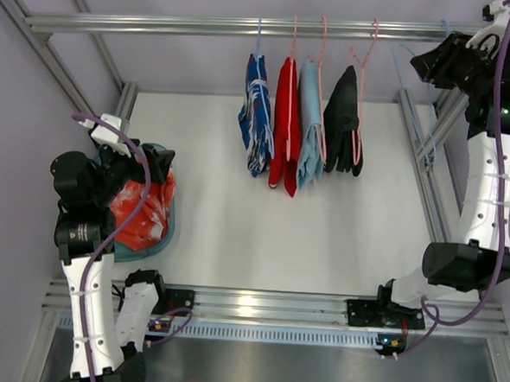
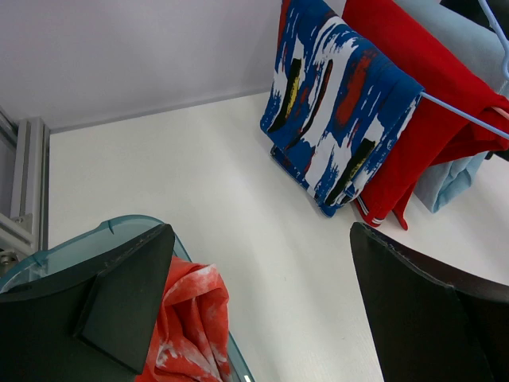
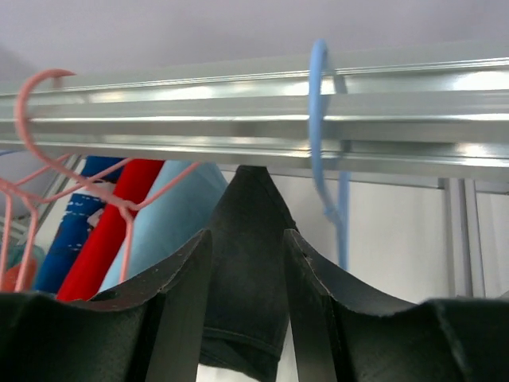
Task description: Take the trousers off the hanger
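The orange-red mottled trousers (image 1: 141, 210) lie crumpled in a teal basket (image 1: 161, 241) at the table's left edge, off any hanger. They also show in the left wrist view (image 2: 187, 326), beside the basket rim (image 2: 79, 243). My left gripper (image 1: 157, 163) hovers just above them, open and empty (image 2: 262, 235). The light-blue hanger (image 3: 318, 119) hangs bare by its hook on the rail. My right gripper (image 1: 423, 63) is up at the rail's right end beside it, open and empty (image 3: 246, 235).
On the metal rail (image 1: 205, 23) hang a blue-and-white garment (image 1: 257, 113), a plain red one (image 1: 286, 124), a pale blue one (image 1: 310, 125) and a black one (image 1: 344, 123), some on pink hangers (image 3: 32, 119). Aluminium frame posts flank the table.
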{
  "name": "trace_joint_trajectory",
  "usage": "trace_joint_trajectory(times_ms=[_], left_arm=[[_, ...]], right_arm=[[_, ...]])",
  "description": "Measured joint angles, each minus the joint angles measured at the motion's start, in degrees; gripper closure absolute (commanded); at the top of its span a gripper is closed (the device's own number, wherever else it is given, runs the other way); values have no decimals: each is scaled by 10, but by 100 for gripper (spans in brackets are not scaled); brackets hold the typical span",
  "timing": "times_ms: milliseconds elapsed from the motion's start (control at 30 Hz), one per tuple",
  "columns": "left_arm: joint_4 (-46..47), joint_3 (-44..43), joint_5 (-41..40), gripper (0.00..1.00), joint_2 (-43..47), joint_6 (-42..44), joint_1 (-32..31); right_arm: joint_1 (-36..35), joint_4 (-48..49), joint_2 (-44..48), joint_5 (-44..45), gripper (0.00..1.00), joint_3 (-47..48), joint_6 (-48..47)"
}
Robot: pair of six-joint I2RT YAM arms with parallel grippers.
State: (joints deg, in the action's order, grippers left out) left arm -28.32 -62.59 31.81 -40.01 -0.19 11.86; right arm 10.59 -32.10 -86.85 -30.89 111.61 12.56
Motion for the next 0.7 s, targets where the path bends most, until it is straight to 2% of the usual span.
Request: trace_joint_trajectory(times_ms=[167,300,433,700], left_arm=[[0,-2,-4,2,0,-2,0],[0,-2,-10,2,0,-4,0],[0,-2,-12,2,0,-6,0],[0,-2,-19,2,-8,-11,0]], right_arm=[[-3,18,-26,31,45,2,-8],[-4,70,-16,64,34,-10,-7],[-3,111,2,108,33,-42,-8],[1,131,3,153,31,-44,-9]])
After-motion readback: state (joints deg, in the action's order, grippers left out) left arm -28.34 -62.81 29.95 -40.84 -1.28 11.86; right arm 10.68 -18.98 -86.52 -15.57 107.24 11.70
